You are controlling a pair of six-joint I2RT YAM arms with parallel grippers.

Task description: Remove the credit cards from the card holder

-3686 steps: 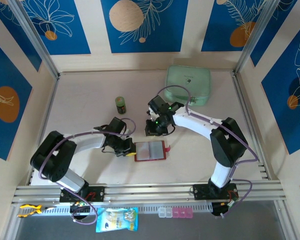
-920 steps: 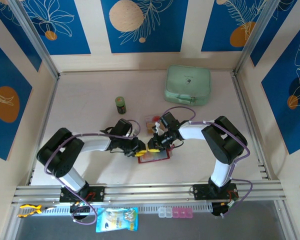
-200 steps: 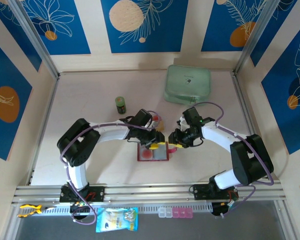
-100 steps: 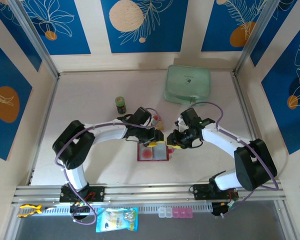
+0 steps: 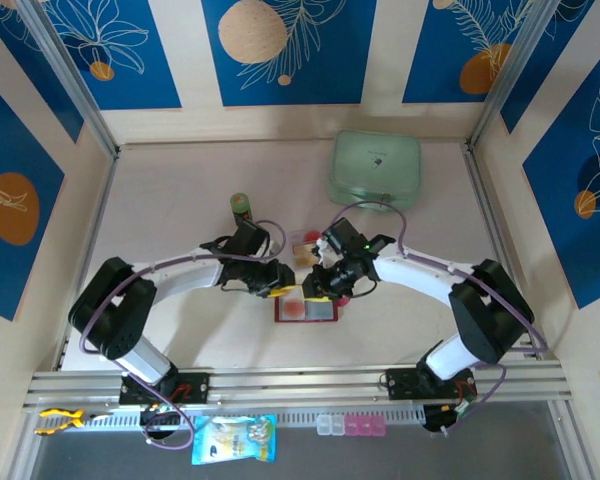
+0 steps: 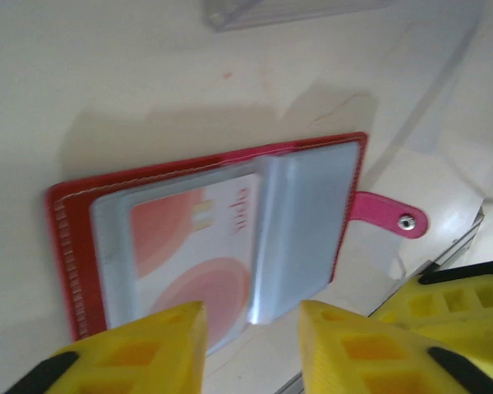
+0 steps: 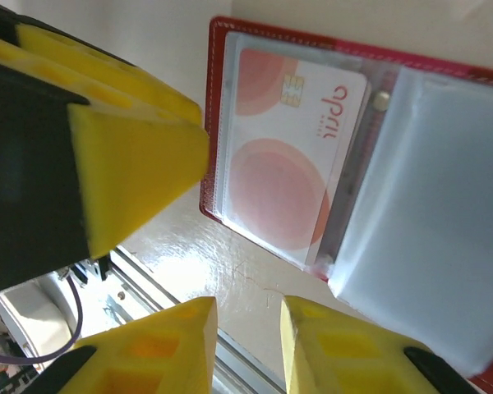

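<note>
wallet (image 6: 304, 213) open on table (image 5: 180, 190) | pink card (image 7: 287, 156) inside it | left pincer (image 6: 251, 312) spread, empty | right pincer (image 7: 248, 308) spread, empty

I see the card holder (image 7: 411, 213) lying open on the desk (image 7: 246, 267), just ahead of the right end effector (image 7: 248, 313). A pink-white card (image 7: 292, 156) sits in its sleeve. The jaws are slightly parted and empty.

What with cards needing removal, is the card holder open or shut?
Open: the card holder lies spread flat, sleeves exposed, a pink-white card inside one.
</note>
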